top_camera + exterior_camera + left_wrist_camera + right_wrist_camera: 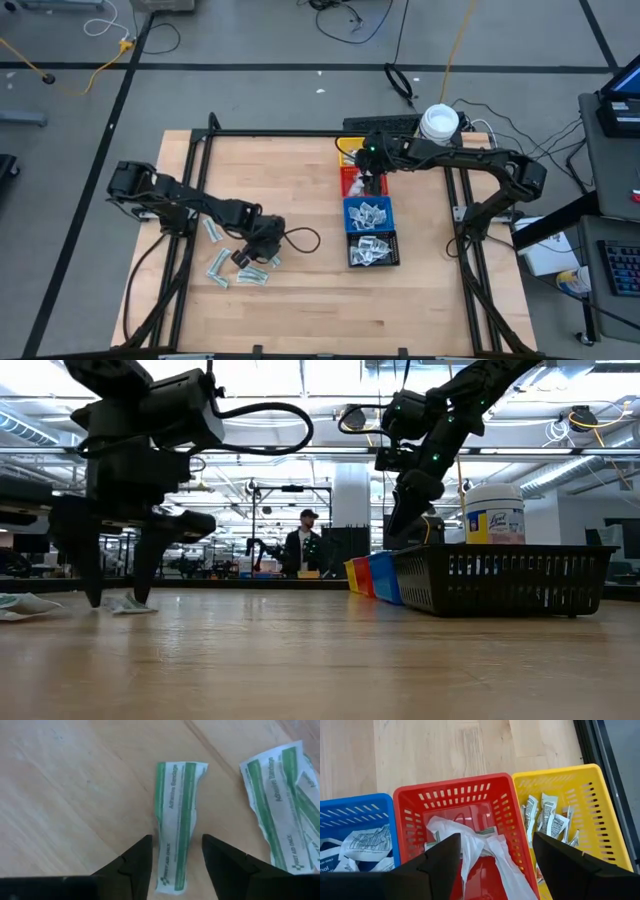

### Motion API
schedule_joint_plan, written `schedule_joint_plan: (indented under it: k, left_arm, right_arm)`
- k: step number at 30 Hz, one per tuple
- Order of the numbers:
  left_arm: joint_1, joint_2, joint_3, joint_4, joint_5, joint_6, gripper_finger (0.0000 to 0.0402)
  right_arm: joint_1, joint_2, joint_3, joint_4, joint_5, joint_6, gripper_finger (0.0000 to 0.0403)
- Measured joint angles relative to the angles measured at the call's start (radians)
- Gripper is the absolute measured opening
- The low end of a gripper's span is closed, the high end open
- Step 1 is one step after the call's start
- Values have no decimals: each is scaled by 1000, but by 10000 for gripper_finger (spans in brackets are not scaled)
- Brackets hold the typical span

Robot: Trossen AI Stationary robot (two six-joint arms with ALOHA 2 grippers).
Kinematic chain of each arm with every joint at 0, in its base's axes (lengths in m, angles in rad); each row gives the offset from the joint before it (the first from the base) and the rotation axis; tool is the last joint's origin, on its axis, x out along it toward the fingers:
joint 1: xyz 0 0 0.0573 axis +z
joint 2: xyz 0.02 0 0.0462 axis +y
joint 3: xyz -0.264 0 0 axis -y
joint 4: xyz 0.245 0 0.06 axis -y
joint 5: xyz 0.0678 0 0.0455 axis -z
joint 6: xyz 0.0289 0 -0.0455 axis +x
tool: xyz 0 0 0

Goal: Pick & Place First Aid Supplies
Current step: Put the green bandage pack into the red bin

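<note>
Looking down at the table [300, 290], you find your left gripper [172, 865] low over the wood, its two fingers [132, 862] standing partly apart on either side of one green-and-white bandage wrapper [177, 825] — the wrapper lies flat between them, and nothing is gripped. A second bandage wrapper [272, 805] lies just beside it, overlapping others at the edge of the left wrist view. From above, these belong to a loose scatter of wrappers [232, 268] near the left gripper [262, 250].

Your right gripper [495, 865] hangs over the red bin [452, 795], fingers spread wide and empty. Inside that bin lies a crumpled white wrapping [470, 845]. The yellow bin [570, 785] on one side holds several small white sachets [547, 817]; the blue bin [350, 810] on the other side holds white packets with dark print [367, 842]. In the high view a black bin [373, 250] of packets ends the row, and a white jar [439, 122] stands beyond the yellow bin.
</note>
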Motion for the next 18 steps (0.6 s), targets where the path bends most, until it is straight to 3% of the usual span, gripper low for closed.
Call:
schedule_joint_plan:
  k: [3,8,14,18]
  left_arm:
    - [1,-1,-10,4,2,-14,137]
    - [10,-4,-31,13,4,-67,21]
    - [112,-5,-53,142,56,-248,5]
    - [238,-5,-51,375,19,-373,3]
  right_arm:
    - [0,0,0,5,0,10,242]
    - [0,0,0,6,1,10,242]
    - [0,0,0,6,0,61,242]
    - [0,0,0,24,-4,63,242]
